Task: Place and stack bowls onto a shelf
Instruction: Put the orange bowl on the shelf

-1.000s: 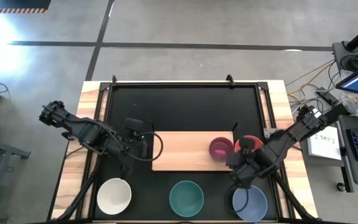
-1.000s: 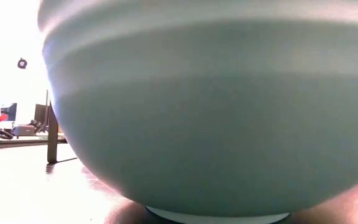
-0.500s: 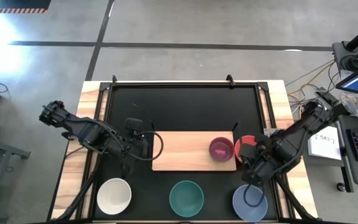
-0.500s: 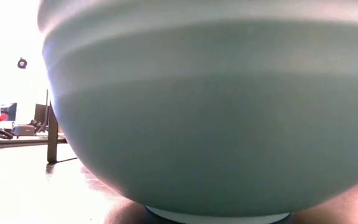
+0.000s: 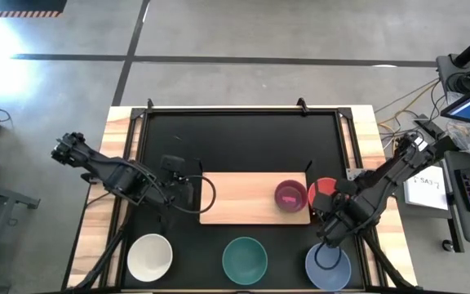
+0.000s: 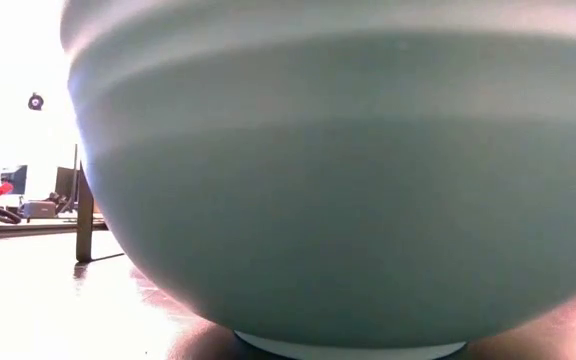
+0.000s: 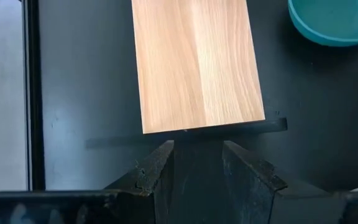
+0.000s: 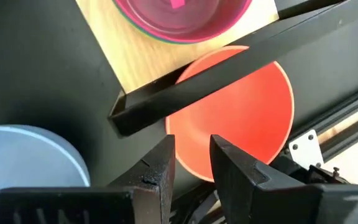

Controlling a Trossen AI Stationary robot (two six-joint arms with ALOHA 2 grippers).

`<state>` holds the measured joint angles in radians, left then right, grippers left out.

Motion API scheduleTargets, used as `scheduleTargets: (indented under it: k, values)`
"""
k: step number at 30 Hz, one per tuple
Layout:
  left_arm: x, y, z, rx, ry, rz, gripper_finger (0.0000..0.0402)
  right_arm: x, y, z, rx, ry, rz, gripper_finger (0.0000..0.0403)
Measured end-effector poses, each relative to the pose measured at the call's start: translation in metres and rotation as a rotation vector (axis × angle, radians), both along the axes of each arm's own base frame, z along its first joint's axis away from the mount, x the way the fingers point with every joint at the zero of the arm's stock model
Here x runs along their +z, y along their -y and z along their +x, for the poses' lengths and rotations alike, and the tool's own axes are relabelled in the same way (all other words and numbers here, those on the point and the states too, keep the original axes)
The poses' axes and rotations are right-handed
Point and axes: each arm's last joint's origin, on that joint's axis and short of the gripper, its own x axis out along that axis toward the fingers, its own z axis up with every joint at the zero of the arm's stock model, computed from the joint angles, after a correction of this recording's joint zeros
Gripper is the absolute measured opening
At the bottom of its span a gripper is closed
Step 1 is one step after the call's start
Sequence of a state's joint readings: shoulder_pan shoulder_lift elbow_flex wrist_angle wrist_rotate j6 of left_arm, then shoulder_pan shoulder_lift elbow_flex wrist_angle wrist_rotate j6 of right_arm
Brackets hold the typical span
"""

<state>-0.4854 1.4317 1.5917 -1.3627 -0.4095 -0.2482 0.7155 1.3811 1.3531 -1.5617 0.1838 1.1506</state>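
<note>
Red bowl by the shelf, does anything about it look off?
Yes. The red bowl sits off the shelf's right end, on the black tabletop, under a black bar, not on the board like the magenta bowl.

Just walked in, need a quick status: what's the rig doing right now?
Bowl stacking onto the shelf. A magenta bowl sits at the board's right end, apparently nested on another. The right gripper, fingers slightly apart and holding nothing, hovers over the red bowl beside the board. The left gripper waits open at the board's left end. White, teal and grey-blue bowls remain along the front edge.
</note>
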Motion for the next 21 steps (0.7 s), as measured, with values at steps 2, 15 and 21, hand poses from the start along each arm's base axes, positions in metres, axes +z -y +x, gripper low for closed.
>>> scheduleTargets:
  k: [2, 15, 21]
  values:
    - [0.003, -0.001, -0.003, 0.005, 0.012, -0.009, 0.0119, 0.000, 0.000, 0.001, 0.004, 0.015, -0.007, 0.0091]
    - [0.009, -0.008, -0.022, 0.116, -0.006, -0.053, 0.0119, 0.000, 0.006, 0.018, 0.106, 0.162, -0.063, 0.0091]
    - [0.006, -0.008, -0.026, 0.155, -0.030, -0.054, 0.0119, 0.001, 0.019, 0.027, 0.126, 0.153, -0.101, 0.0091]
